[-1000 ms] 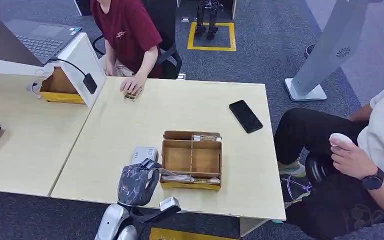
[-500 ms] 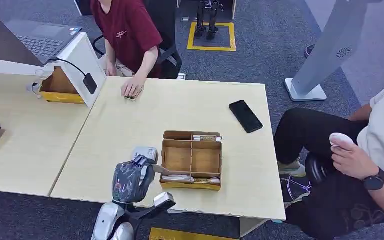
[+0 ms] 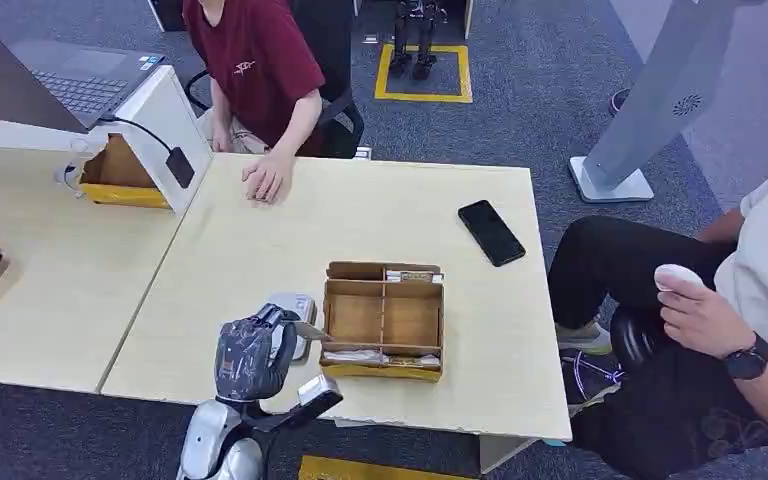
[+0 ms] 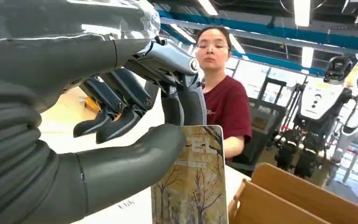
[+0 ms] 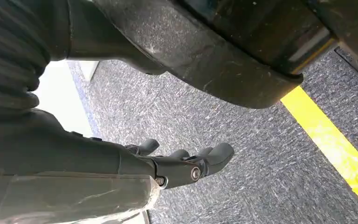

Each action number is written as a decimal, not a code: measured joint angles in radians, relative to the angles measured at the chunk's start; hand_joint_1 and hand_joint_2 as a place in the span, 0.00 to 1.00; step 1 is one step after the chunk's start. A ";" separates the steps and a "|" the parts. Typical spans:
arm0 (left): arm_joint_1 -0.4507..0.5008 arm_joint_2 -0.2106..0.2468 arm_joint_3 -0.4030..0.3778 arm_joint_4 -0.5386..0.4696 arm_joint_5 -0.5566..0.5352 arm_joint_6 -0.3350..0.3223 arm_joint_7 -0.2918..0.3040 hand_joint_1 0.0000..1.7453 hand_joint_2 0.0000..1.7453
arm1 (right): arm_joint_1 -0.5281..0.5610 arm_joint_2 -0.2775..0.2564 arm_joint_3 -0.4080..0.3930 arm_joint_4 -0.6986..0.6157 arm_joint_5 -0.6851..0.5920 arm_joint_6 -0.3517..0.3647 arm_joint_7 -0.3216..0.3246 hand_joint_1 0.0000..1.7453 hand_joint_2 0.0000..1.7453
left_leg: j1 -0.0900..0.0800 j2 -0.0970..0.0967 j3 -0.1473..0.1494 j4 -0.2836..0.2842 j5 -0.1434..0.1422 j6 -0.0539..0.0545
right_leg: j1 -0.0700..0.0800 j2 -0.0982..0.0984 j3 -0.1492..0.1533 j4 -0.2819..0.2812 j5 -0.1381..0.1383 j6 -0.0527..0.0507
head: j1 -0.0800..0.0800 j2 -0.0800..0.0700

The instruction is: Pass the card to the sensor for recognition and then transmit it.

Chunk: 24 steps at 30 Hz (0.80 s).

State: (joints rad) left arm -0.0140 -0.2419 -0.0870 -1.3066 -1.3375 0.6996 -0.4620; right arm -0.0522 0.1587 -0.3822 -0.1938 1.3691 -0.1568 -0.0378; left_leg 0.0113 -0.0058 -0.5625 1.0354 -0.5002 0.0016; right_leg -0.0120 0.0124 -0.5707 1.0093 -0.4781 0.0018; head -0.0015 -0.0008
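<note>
The left arm comes up from the near edge of the table, and the left hand is raised just beside the cardboard box, on the side away from the black phone. The back of the hand faces up. It holds a card with bare brown trees printed on it. The thick thumb presses on one face of the card and a dark finger stands behind the other face, so the card is pinched between them. The other fingers are curled and a little apart. From the head view the card pokes out of the hand toward the box. Right under the hand, next to the box, a small grey sensor lies flat on the table.

The right hand hangs down over grey carpet with a yellow stripe. Its fingers are bent only a little and sit close together, and they hold nothing.

The box has little sections inside, with more cards lying in the row nearest the robot. The table is light wood. On the far side of the box a person in a dark red shirt rests a hand on the table. Off the phone end of the table, a person in dark trousers sits holding a small white thing. A laptop sits on a white stand beyond the far corner.
</note>
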 joint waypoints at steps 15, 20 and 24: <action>-0.032 0.015 0.016 -0.002 -0.030 0.000 0.048 1.00 1.00 | 0.000 0.000 0.000 0.000 0.003 0.003 0.000 0.00 1.00 | 0.000 0.000 0.000 0.000 0.000 0.000 | 0.000 0.000 0.000 0.000 0.000 0.000 | 0.000 0.000; -0.065 0.026 0.020 0.002 -0.050 0.000 0.098 1.00 1.00 | 0.000 0.000 0.000 0.000 0.013 0.006 0.000 0.00 1.00 | 0.000 0.000 0.000 0.000 0.000 0.000 | 0.000 0.000 0.000 0.000 0.000 0.000 | 0.000 0.000; -0.118 0.045 0.035 0.021 -0.082 0.000 0.164 1.00 1.00 | -0.001 0.000 0.000 0.000 0.021 0.010 0.000 0.00 1.00 | 0.000 0.000 0.000 0.000 0.001 -0.001 | 0.000 0.000 0.000 0.000 0.001 -0.001 | 0.000 0.000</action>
State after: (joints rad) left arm -0.1323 -0.1972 -0.0523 -1.2855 -1.4195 0.6992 -0.2975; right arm -0.0531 0.1591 -0.3822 -0.1938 1.3897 -0.1469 -0.0374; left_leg 0.0114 -0.0060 -0.5624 1.0354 -0.4992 0.0009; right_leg -0.0120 0.0123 -0.5706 1.0097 -0.4772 0.0008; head -0.0015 -0.0008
